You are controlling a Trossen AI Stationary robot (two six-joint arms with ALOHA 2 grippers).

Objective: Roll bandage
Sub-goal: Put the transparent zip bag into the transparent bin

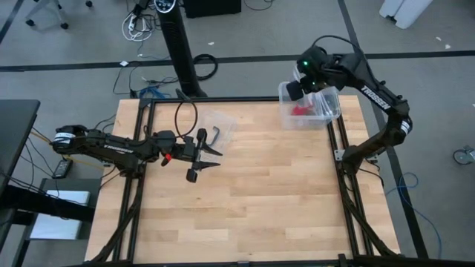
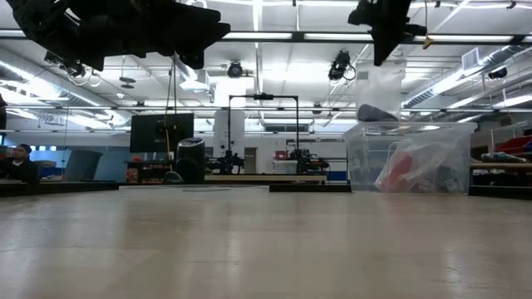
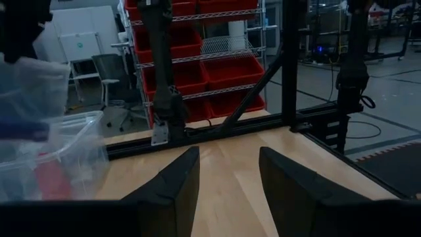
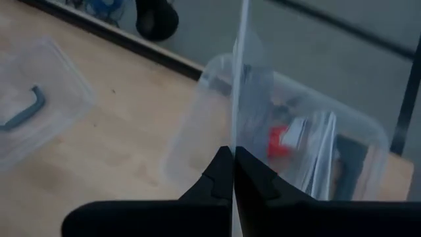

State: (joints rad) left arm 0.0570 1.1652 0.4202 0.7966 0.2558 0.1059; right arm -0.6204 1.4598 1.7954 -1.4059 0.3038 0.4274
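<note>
**Your right gripper holds a bag up over the bin**

Look at your right gripper (image 4: pixel 233 151) first. It is up in the air at the far right corner of the table (image 1: pixel 260 200). Its fingers are pressed tight together, and they pinch the top edge of a clear bag (image 2: pixel 384 83). The bag hangs straight down from the fingers. Its bottom end is just above the clear bin (image 2: pixel 449 133).

The bandage (image 2: pixel 376 112) seems to be the small dark lump at the bottom of that hanging bag. It is inside the bag, so the fingers do not touch it. They only touch the plastic, high above the lump. It is too small to tell if it is rolled tight.

There is a red thing (image 1: pixel 300 110) and more clear plastic in the bin.

Your left gripper (image 1: pixel 202 157) hangs over the left side of the table, well apart from the bag. Its fingers are partly open with nothing between them. Only bare wood shows in the gap.

A clear bag (image 1: pixel 217 124) with a dark bent thing in it lies flat on the table, near the left gripper.
</note>
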